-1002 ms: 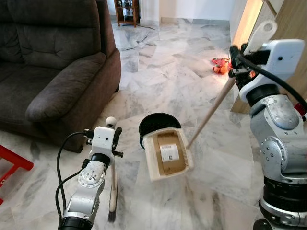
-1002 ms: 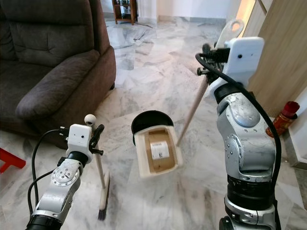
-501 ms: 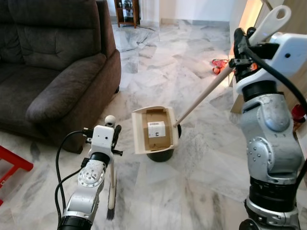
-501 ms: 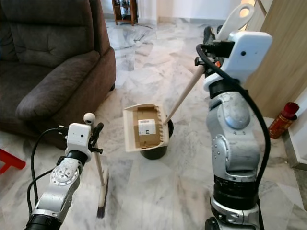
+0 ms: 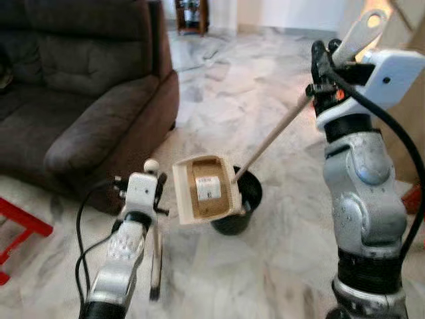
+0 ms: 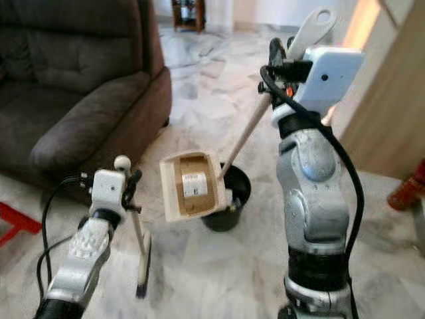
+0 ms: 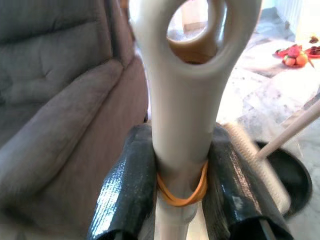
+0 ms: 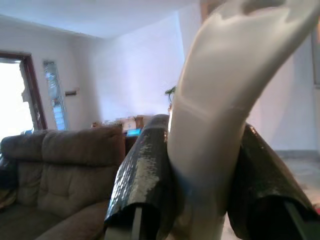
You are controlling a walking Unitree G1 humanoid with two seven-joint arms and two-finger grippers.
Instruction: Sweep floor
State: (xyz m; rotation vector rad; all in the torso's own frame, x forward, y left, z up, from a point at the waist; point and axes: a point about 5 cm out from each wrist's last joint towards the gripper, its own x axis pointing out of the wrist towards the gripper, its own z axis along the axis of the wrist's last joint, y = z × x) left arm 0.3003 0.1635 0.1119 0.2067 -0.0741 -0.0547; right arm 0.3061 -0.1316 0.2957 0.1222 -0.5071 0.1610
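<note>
Dustpan [image 5: 204, 197], carton inside, tipped over the black bin [image 5: 242, 207]; long handle slants up to right gripper [image 5: 321, 72], fingers clamped on it; left gripper [image 5: 155, 196] fingers clamped on upright broom [image 6: 139, 254] beside the bin.

White-grey marble floor [image 5: 219, 86]

On it stand a dark sofa [image 5: 86, 93], a black bin [image 5: 242, 209] and the broom [image 6: 143, 262] head.
</note>
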